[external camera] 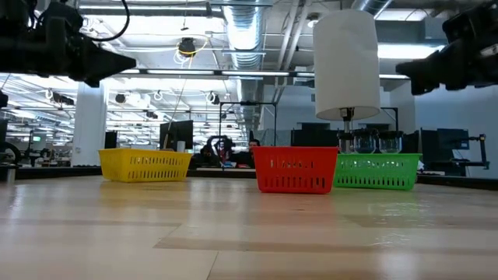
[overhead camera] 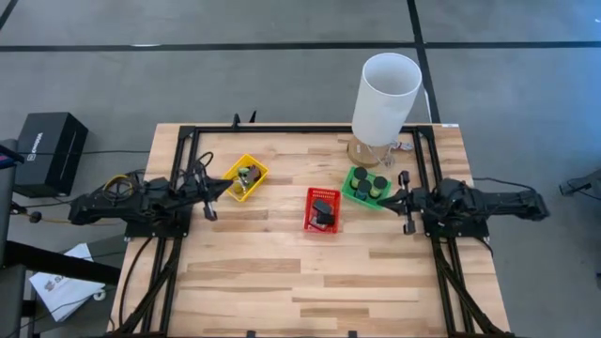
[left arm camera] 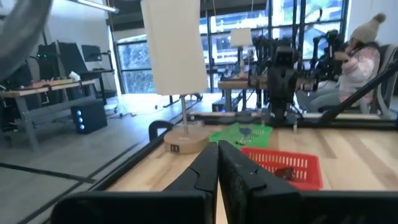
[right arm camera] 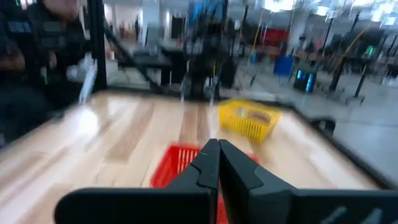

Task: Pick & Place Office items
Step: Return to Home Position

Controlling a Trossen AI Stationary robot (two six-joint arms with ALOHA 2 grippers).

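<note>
Though small from above, the office items sit sorted in three baskets. Clear jars with black lids stand on end, round faces up, in the green basket (external camera: 377,172). Black flat pieces (overhead camera: 324,210) lie in the red basket (external camera: 296,169), their long sides roughly across the basket's width. A watch (overhead camera: 246,175) lies curled in the yellow basket (external camera: 145,165); which way its strap runs is too small to tell.

Overhead camera best shows the contents. Table-height camera shows slatted basket walls in a row and the tops of the jars, with the white cylinder (external camera: 346,62) raised on a thin stem behind the green one.

Left pincer (overhead camera: 222,189) hangs just beside the yellow basket, fingers clenched on nothing. Right pincer (overhead camera: 388,200) hangs just beside the green basket, likewise clenched and empty. Each wrist camera shows its two fingers pressed together.

Table (overhead camera: 282,272) is pale wood planks inside a black rail frame. Grey floor (overhead camera: 188,75), a black box (overhead camera: 42,141) on it. Left wrist camera catches a person (left arm camera: 364,56) in a pale knit hat beyond the table; open workshop, ceiling ducts, desks.
</note>
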